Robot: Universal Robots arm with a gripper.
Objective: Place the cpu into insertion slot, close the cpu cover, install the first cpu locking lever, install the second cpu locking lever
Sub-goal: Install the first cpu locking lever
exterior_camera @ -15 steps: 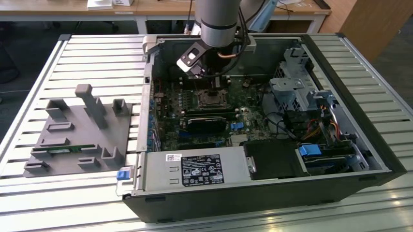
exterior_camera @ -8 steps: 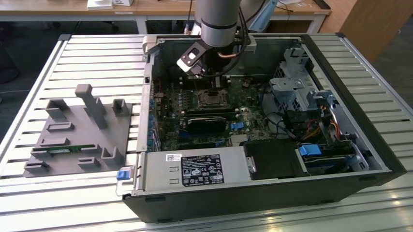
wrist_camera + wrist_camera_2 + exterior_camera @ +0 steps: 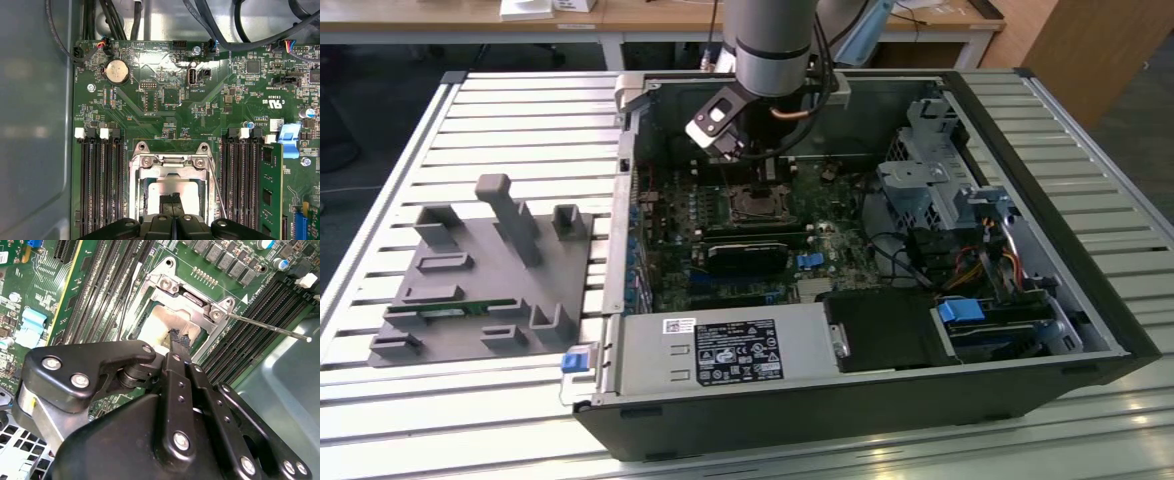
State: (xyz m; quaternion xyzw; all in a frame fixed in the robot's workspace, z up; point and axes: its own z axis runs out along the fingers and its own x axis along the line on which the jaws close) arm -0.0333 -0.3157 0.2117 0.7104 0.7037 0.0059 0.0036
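Cpu [image 3: 172, 187] is seated on the motherboard [image 3: 165, 100], toward the far end of the open computer case [image 3: 854, 400], and is framed by the lowered cpu cover [image 3: 136, 185]. The gripper [image 3: 172, 199] is closed, fingertips pressed together with nothing held, directly over the cpu's metal top; contact cannot be judged.
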